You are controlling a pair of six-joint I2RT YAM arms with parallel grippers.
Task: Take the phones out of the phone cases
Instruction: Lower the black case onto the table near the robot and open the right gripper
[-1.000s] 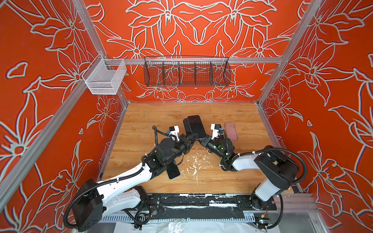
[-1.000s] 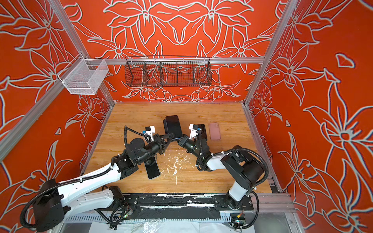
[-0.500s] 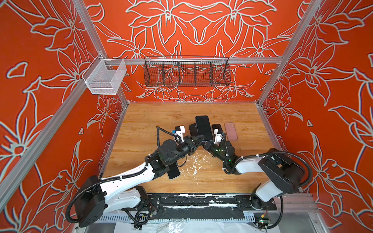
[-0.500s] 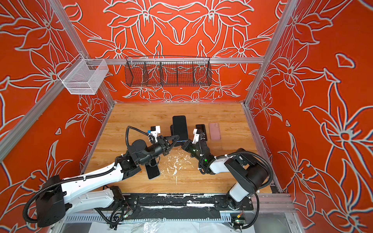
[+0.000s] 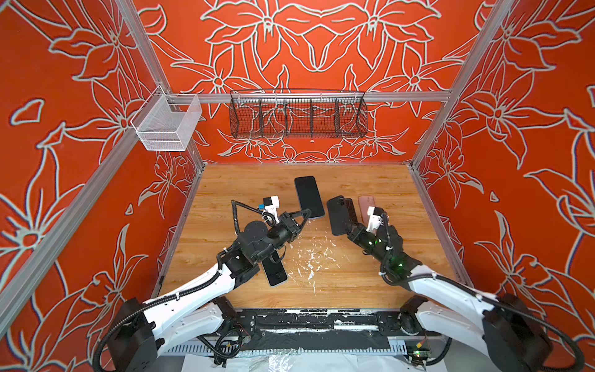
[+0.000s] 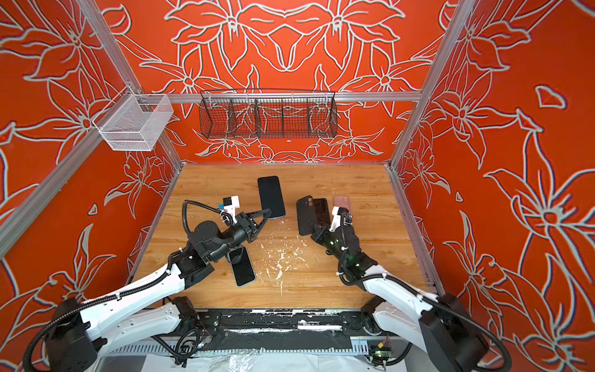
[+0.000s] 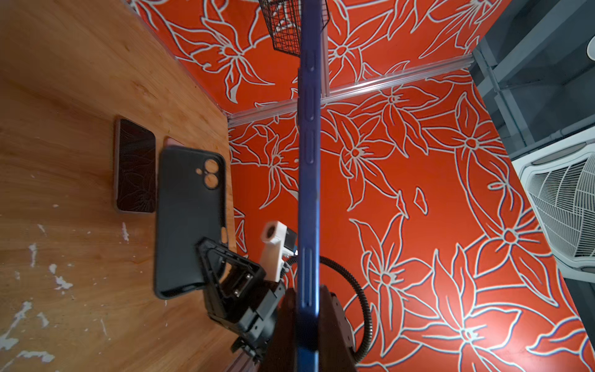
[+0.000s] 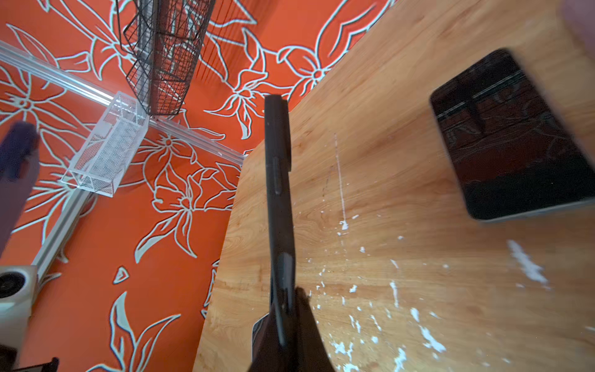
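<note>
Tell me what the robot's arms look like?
The left arm and right arm have white shells and black joints. The left gripper and right gripper are black, with thin triangular frames. A ribbed black cable loops off the left wrist; tiny green lights glow on the right arm.

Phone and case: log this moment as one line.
left claw: shut on blue-edged black-screened phone | right claw: shut on empty black rubbery phone case | phone and case: apart | step: phone out
</note>
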